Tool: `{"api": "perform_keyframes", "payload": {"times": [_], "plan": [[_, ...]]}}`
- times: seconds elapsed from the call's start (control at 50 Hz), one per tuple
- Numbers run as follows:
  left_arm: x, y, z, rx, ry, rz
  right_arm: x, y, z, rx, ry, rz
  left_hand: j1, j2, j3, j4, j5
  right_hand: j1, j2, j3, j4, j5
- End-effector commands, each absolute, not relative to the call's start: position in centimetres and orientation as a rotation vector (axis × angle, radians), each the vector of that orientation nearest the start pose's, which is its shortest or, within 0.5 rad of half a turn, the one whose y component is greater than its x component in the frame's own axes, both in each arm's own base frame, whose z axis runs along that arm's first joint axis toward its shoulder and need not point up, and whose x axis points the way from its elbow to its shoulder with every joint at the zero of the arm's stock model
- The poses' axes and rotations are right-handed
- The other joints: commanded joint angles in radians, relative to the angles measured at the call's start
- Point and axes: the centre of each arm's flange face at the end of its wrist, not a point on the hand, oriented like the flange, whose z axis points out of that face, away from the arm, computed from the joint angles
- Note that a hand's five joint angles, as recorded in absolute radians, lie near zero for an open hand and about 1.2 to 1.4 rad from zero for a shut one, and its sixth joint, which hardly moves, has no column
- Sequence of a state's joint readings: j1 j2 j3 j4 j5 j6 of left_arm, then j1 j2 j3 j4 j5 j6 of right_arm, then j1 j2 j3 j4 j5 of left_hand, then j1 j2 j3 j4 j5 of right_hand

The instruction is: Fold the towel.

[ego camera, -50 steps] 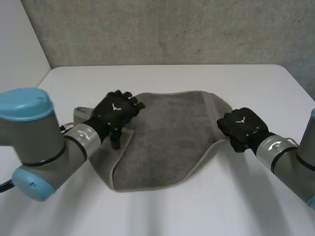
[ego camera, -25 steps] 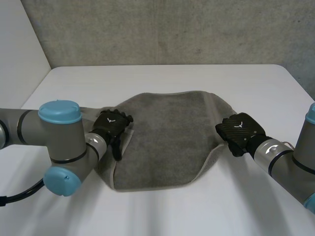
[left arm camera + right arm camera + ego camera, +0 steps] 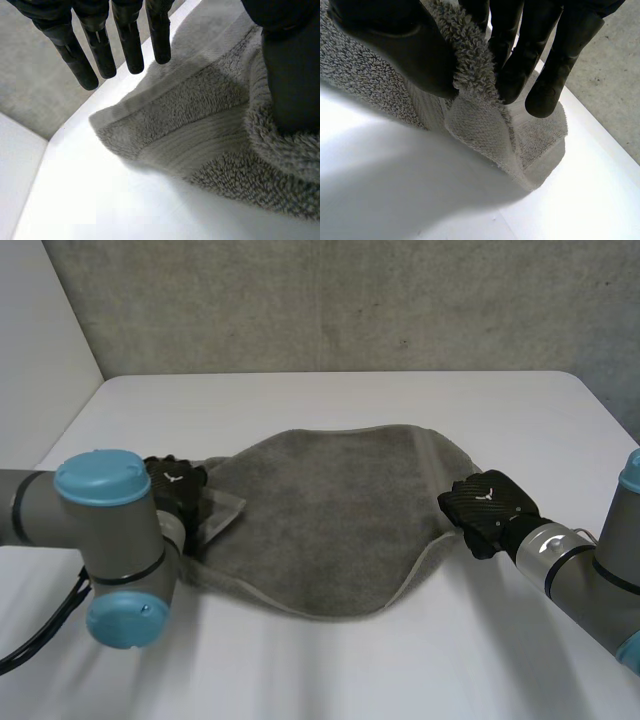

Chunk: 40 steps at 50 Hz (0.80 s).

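Grey towel, right hand pinching its edge — left hand, fingers straight

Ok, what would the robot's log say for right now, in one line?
towel: spread on table | left hand: open, thumb on left edge | right hand: pinching right edge

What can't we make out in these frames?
Head view: the left arm covers part of the left hand and the corner of the towel beside it.
Head view: the back of the right hand hides its fingertips on the towel's edge.
Left wrist view: towel pile buries the left hand's thumb tip.
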<state>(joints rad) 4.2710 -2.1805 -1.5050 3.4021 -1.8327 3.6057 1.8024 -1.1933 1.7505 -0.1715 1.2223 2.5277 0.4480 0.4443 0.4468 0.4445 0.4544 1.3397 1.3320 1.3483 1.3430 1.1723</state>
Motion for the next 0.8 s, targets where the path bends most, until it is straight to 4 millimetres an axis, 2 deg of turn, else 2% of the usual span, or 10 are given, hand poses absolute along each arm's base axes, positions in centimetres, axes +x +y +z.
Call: {"api": "perform_keyframes", "payload": {"times": [0.02, 0.12, 0.24, 0.28, 0.4, 0.44, 0.5, 0.66, 0.8], "plan": [[-24.7, -28.3, 14.7, 0.785, 2.177, -1.765, 23.2, -27.3, 15.4, -1.303, 2.163, -1.743, -0.041, -0.037, -0.040, -0.037, -0.222, 0.057, 0.064, 0.048, 0.053, 0.049], [-23.6, -26.3, 14.8, 0.793, 2.171, -1.749, 23.2, -27.4, 15.5, -1.302, 2.161, -1.747, -0.041, -0.037, -0.040, -0.037, -0.222, 0.057, 0.064, 0.048, 0.053, 0.049], [-22.7, -25.2, 14.2, 0.803, 2.185, -1.699, 23.2, -27.4, 15.5, -1.303, 2.159, -1.746, -0.041, -0.037, -0.040, -0.037, -0.222, 0.057, 0.064, 0.048, 0.053, 0.049], [-22.3, -24.5, 14.7, 0.790, 2.173, -1.719, 23.2, -27.4, 15.5, -1.303, 2.159, -1.746, -0.041, -0.037, -0.040, -0.037, -0.222, 0.057, 0.064, 0.048, 0.053, 0.049], [-21.3, -24.6, 16.4, 0.711, 2.114, -1.800, 23.2, -27.3, 15.4, -1.305, 2.159, -1.739, -0.041, -0.037, -0.040, -0.037, -0.222, 0.057, 0.064, 0.048, 0.053, 0.049], [-20.1, -25.1, 17.5, 0.644, 2.062, -1.835, 23.2, -27.3, 15.5, -1.304, 2.156, -1.745, -0.041, -0.037, -0.040, -0.037, -0.222, 0.057, 0.064, 0.048, 0.053, 0.049], [-19.3, -25.2, 17.8, 0.632, 2.034, -1.817, 23.2, -27.3, 15.5, -1.304, 2.156, -1.745, -0.041, -0.037, -0.040, -0.037, -0.222, 0.057, 0.064, 0.048, 0.053, 0.049], [-18.9, -24.1, 16.5, 0.705, 2.046, -1.738, 23.2, -27.4, 15.5, -1.304, 2.156, -1.745, -0.044, -0.040, -0.042, -0.040, -0.225, 0.057, 0.064, 0.048, 0.053, 0.049], [-19.8, -24.2, 16.8, 0.750, 2.031, -1.808, 23.2, -27.4, 15.5, -1.304, 2.155, -1.747, -0.114, -0.110, -0.113, -0.111, -0.295, 0.057, 0.064, 0.048, 0.053, 0.049]]}}
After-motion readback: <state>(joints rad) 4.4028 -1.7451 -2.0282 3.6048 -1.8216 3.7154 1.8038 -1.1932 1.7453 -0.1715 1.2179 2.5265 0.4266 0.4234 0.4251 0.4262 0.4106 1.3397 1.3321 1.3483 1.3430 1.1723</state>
